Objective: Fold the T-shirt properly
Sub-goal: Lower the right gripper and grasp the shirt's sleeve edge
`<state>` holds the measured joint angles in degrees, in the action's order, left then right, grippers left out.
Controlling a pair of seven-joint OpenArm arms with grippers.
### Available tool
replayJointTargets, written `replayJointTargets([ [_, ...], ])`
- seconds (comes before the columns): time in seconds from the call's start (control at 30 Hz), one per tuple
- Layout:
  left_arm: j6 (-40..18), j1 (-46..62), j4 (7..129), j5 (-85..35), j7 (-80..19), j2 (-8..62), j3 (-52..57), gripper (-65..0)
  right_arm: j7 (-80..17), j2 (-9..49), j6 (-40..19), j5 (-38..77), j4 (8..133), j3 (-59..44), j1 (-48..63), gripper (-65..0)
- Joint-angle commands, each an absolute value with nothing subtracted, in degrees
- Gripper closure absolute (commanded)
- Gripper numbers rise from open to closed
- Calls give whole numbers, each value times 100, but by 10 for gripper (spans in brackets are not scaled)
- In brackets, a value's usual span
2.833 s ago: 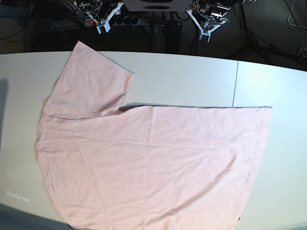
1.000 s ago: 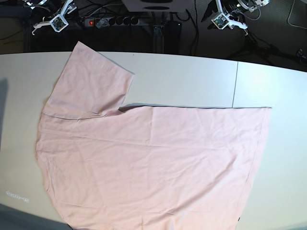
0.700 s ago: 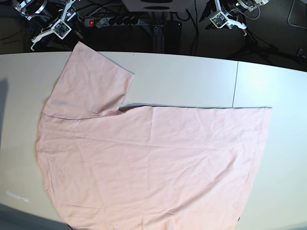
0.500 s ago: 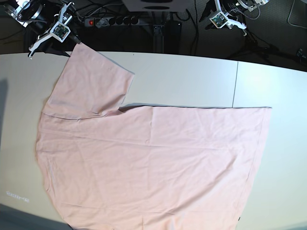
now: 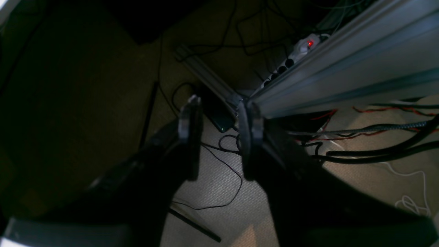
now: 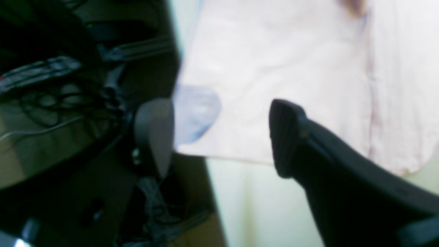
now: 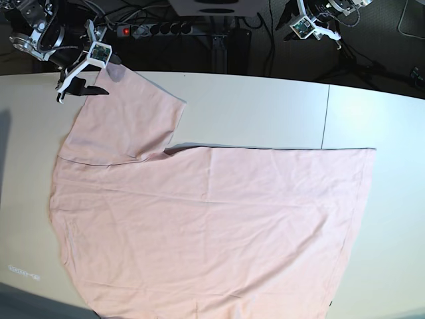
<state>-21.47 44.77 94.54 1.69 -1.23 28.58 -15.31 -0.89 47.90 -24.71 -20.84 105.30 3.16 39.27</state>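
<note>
T-shirt flat on table (plain side up)

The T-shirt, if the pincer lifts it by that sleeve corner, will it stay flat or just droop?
Likely droop: the T-shirt lies thin and faintly creased on the table, so it looks limp. It probably weighs little, but most of it would drag behind. The open right pincer at the sleeve would probably bunch the cloth.
</note>
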Motion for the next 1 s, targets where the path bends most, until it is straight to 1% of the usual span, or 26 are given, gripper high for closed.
replayJointTargets([
  [0.0,-2165,4543,9533,134,-47,2908,-1518,-213,-12,4890,-2244,-2067,10547,342,3905,-434],
  [0.27,-2165,4545,9533,134,-47,2908,-1518,-213,-8,4886,-2246,-2294,10468,762,3861,-434],
  [0.67,-2165,4558,9533,132,-19,2906,-1518,-213,-8,4884,-2246,-2300,10390,781,3857,-434],
  [0.83,-2163,4556,9533,132,-16,2906,-1518,-213,-3,4871,-2244,-2316,10068,801,3618,-432],
  [0.97,-2163,4560,9533,132,-19,2906,-1518,-213,-3,4871,-2241,-2316,10044,801,3557,-432],
])
